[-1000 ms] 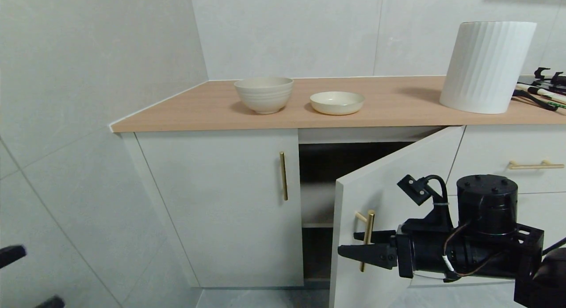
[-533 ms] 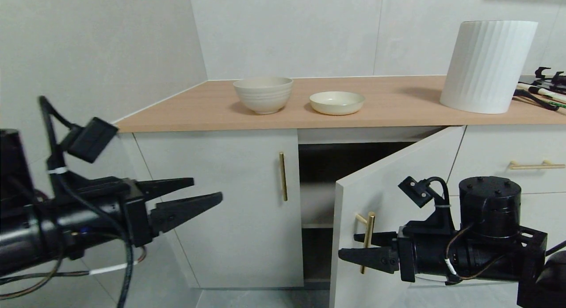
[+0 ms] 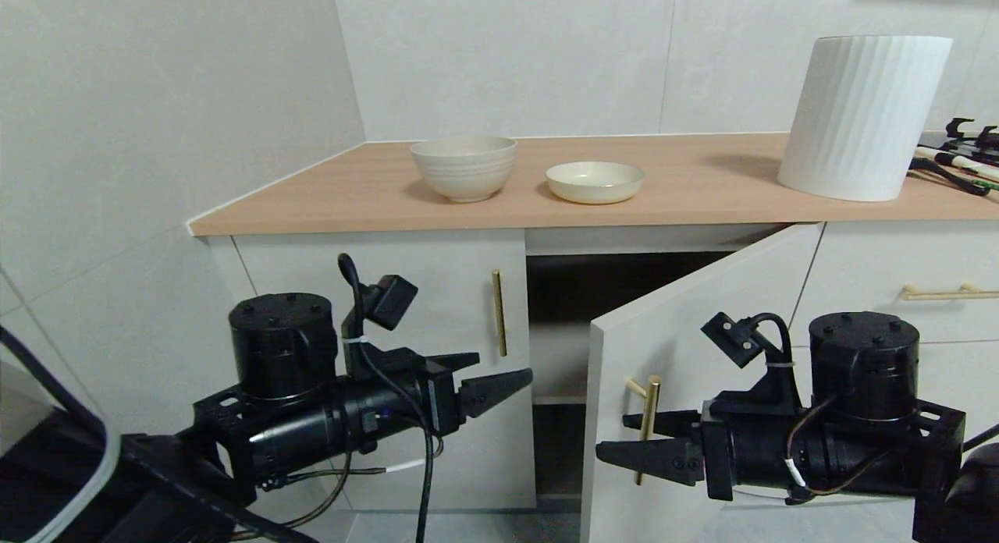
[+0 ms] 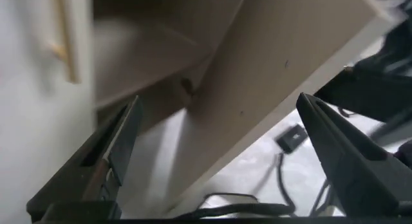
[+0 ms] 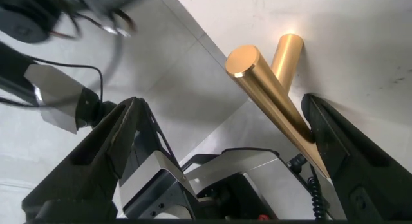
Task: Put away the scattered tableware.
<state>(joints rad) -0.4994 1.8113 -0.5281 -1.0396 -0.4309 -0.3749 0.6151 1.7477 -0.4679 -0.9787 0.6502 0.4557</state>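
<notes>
Countertop (image 3: 702, 192) holds the tableware; cabinet door (image 3: 702, 309) hangs ajar at 5 o'clock. Ribbed bowl (image 3: 465, 167) sits near 12 o'clock, shallow dish (image 3: 595, 181) at its 3 o'clock, apart. Both look ceramic: stiff, slick, chippable; pinch the rim. Right gripper (image 3: 636, 435) spread astride the door handle (image 3: 652, 387); left gripper (image 3: 488, 375) spread, empty.

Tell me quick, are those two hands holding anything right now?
Left hand: open, empty.
Right hand: open, around the door handle.
</notes>
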